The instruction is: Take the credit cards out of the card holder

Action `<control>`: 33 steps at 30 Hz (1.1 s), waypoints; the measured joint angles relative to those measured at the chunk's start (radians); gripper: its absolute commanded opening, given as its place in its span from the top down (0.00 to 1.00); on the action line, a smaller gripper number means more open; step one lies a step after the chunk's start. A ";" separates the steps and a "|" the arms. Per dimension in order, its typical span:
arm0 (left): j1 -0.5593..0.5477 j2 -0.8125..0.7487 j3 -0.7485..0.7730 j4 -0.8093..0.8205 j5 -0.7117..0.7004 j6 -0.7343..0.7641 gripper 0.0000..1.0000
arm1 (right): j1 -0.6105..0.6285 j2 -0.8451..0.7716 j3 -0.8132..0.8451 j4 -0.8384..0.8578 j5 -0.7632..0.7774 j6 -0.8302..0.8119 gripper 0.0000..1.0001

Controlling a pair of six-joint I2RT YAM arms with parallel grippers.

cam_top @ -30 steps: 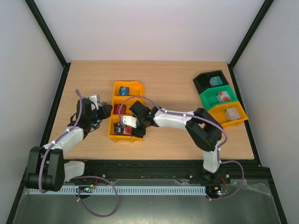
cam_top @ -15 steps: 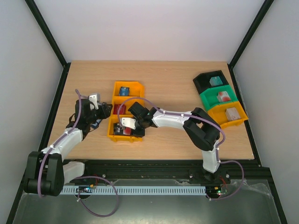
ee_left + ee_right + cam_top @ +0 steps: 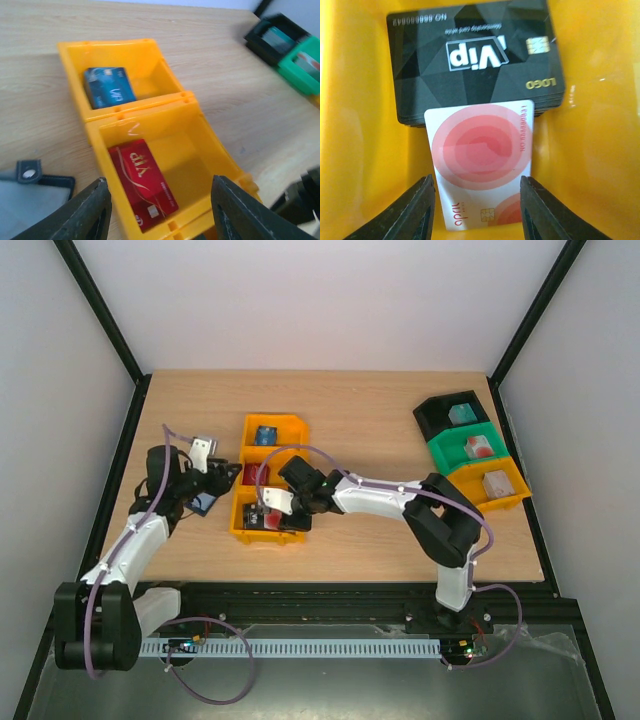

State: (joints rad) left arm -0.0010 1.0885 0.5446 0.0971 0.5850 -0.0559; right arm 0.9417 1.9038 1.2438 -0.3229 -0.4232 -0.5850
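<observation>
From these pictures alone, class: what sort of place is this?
Probably a robotics test cell: white-and-black robot arms bolted at the edge of a light wooden table, plain white walls enclosing it, a yellow plastic three-compartment bin.

We find the near compartment of the yellow bin (image 3: 145,105) crowded: the right gripper (image 3: 477,212) sits inside with a wall close beside each finger, and a black card stack (image 3: 475,60) fills the far end. The right arm (image 3: 370,495) bars approach from the right. The left gripper (image 3: 218,480) and card holder (image 3: 203,503) crowd the left side. The middle and far compartments are open from above. The wood between this bin and the stacked bins (image 3: 470,450) is free.
</observation>
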 measured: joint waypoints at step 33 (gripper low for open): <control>-0.004 0.111 0.282 -0.615 0.119 0.790 0.11 | -0.100 0.002 -0.032 0.207 -0.340 0.444 0.28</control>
State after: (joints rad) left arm -0.0051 1.1995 0.8268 -0.5182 0.7036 0.7338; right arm 0.8417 1.9060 1.2114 -0.1158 -0.7628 -0.1406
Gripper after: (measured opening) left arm 0.821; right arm 0.699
